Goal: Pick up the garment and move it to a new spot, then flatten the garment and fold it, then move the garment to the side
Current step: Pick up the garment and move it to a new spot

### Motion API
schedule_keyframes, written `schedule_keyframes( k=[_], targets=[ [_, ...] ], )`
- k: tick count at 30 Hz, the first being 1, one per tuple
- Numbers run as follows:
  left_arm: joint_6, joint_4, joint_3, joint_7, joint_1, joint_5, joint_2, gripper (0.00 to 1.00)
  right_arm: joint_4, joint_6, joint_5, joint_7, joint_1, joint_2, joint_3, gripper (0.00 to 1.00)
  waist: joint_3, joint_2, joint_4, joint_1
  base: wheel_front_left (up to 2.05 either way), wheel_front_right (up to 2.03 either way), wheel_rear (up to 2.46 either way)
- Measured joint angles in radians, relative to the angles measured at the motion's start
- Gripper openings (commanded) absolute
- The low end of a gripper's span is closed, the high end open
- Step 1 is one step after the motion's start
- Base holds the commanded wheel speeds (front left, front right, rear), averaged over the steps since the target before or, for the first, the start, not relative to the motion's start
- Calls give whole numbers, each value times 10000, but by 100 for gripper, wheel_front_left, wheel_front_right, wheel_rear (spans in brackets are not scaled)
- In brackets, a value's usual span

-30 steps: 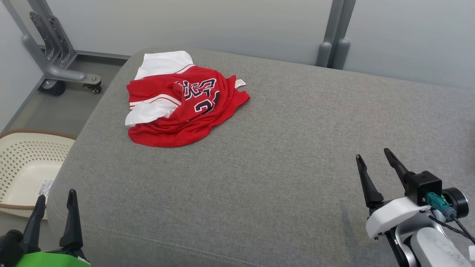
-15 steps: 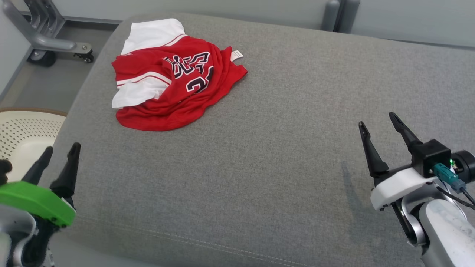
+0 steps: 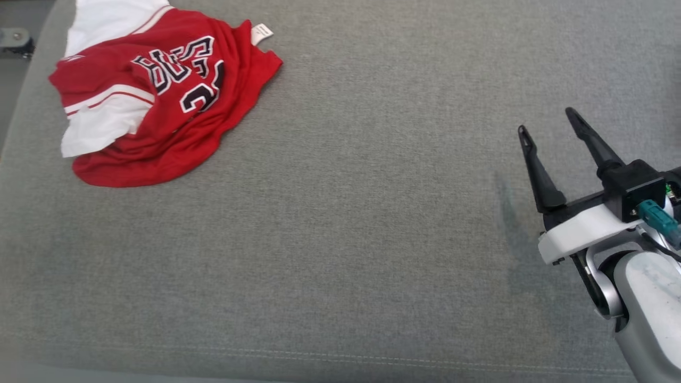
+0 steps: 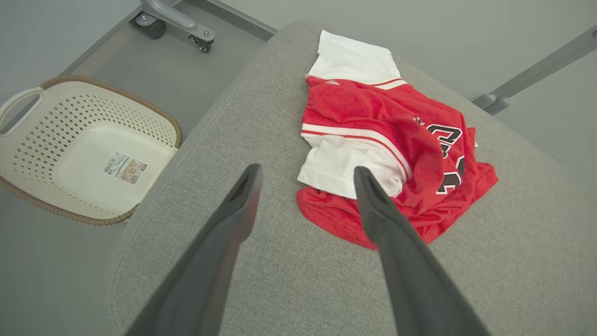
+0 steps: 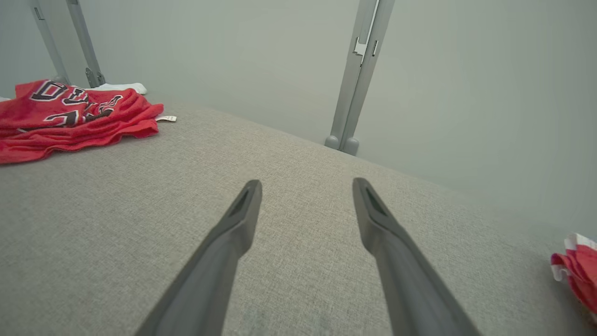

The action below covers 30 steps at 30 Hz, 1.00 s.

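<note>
A crumpled red jersey (image 3: 159,101) with white sleeves and dark lettering lies at the far left of the grey cushion (image 3: 340,239). The left wrist view looks down on the jersey (image 4: 387,149) from above; my left gripper (image 4: 305,170) hangs open over the cushion just short of the jersey's near white sleeve, not touching it. My right gripper (image 3: 548,119) is open and empty over the cushion's right side, far from the jersey. The right wrist view has the jersey (image 5: 70,116) at far left, beyond my right gripper (image 5: 305,184).
A cream perforated basket (image 4: 79,144) sits on the floor left of the cushion. A wheeled grey frame (image 4: 177,21) stands behind it, and a grey post (image 5: 357,74) rises behind the cushion. Another red-and-white cloth (image 5: 576,270) lies at the cushion's right edge.
The head camera has tilted down and turned, so the picture shifted. My left gripper moved level and left the head view. The right gripper moved slightly. The jersey lies as before.
</note>
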Motion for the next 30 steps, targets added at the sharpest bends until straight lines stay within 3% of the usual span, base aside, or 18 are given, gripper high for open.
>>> schedule_keyframes(
  k=[13, 19, 30],
  targets=[
    [188, 1273, 1076, 660, -1467, -267, 1030, 100, -376, -140, -27, -73, -300, 119, -316, 100, 1387, 0, -1696, 1, 0, 0, 0],
    [219, 1810, 1379, 832, -1526, -163, 1490, 100, -328, 23, -12, -198, -710, 341, 31, 100, 1848, 0, -2657, 1, 0, 0, 0],
    [221, 2395, 1080, 867, -1740, 313, 1444, 100, -96, 84, 63, -288, -938, 324, -38, 100, 2495, 0, -3868, 1, 0, 0, 0]
  ],
)
